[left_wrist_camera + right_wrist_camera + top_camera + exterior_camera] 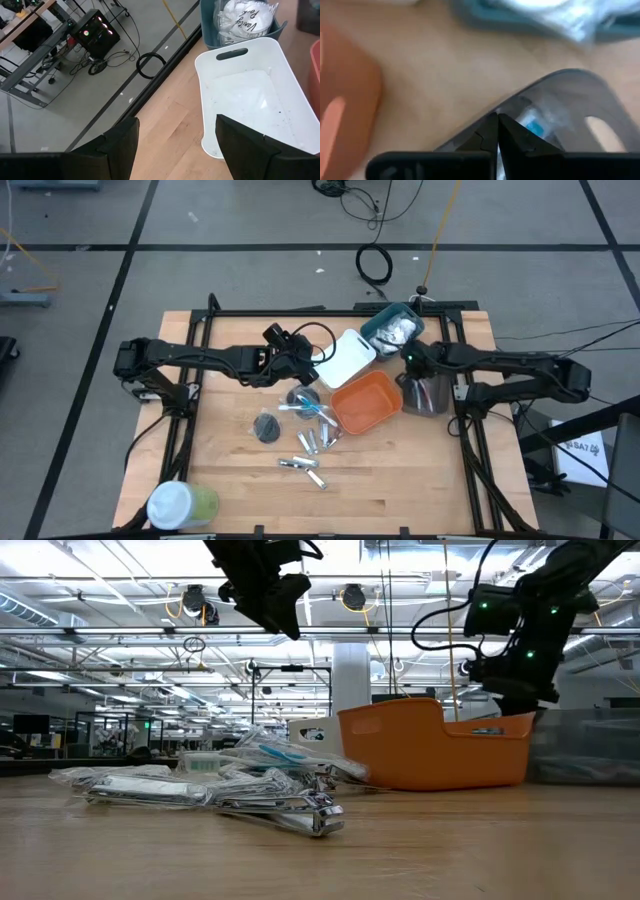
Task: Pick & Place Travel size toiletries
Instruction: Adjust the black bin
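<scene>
The travel size toiletries (305,435) lie in a loose pile on the table in front of the orange bin: silver nail clippers, clear-wrapped blue-white sticks (305,408) and a dark grey disc (267,426). The low view shows the same toiletries pile (230,790). My left gripper (297,366) hangs open and empty high above the table (275,600), next to the white bin (250,100). My right gripper (497,131) is shut on the rim of the dark bin (425,393). A blue-white packet (535,126) lies inside that bin.
The orange bin (365,402) stands between the pile and the dark bin. The empty white bin (345,358) and the teal bin (393,328), which holds white packets, stand near the far edge. A large white-and-green cylinder (180,505) lies at the near left corner.
</scene>
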You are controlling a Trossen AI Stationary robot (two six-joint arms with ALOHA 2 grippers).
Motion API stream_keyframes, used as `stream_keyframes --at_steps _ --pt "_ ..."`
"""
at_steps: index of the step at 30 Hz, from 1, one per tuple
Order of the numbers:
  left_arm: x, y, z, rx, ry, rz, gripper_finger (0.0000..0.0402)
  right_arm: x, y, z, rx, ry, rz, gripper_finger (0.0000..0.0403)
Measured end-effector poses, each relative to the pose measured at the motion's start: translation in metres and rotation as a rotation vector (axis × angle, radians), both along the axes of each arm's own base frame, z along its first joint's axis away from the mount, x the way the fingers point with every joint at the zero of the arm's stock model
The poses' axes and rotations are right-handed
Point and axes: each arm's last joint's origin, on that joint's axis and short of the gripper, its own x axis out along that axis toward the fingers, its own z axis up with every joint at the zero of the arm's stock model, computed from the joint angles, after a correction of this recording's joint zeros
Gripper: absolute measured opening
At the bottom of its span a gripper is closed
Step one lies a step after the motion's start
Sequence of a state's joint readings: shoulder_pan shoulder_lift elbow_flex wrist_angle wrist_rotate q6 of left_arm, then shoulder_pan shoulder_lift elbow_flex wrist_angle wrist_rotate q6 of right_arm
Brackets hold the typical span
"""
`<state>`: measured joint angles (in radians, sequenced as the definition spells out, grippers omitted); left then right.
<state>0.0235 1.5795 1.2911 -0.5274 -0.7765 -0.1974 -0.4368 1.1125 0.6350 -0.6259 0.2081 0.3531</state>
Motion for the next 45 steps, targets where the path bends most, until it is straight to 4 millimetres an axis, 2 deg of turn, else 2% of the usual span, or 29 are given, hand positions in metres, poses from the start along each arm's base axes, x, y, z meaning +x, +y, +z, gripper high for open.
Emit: stream_keyframes --at_steps 7,10,14,18,21,24,28,35,40,45 --pt "0.0 0.0 0.0 0.0 0.0 0.0 0.0257 0.0 -0.015 0.005 -0.209 0.008 -0.127 0.0001" --pt "0.0 0.0 0.0 0.0 0.0 0.0 0.0257 -0.004 -0.015 0.01 -0.236 0.006 -0.119 0.0001" --pt "0.0 0.0 0.0 0.0 0.001 0.0 0.0257 -0.007 0.0 0.023 -0.097 -0.146 0.073 0.0001" --pt "0.0 0.0 0.0 0.0 0.001 0.001 0.0257 -0.015 0.025 0.042 0.065 -0.34 0.326 0.0001" --pt "0.0 0.0 0.0 0.0 0.001 0.001 0.0257 -0.027 0.047 0.048 0.238 -0.402 0.479 0.0" --pt "0.0 0.0 0.0 0.001 0.004 -0.001 0.0257 -0.04 0.063 0.045 0.341 -0.312 0.517 0.0" --pt "0.0 0.0 0.0 0.001 0.003 0.0 0.0257 -0.051 0.077 0.036 0.383 -0.129 0.514 0.0" --pt "0.0 0.0 0.0 0.0 -0.001 0.001 0.0257 -0.045 0.089 0.014 0.373 -0.023 0.486 0.0" --pt "0.0 0.0 0.0 0.0 -0.001 0.001 0.0257 -0.038 0.09 0.005 0.289 0.042 0.341 0.0" --pt "0.0 0.0 0.0 0.0 -0.001 0.001 0.0257 -0.029 0.088 0.0 0.169 0.034 0.241 0.0"
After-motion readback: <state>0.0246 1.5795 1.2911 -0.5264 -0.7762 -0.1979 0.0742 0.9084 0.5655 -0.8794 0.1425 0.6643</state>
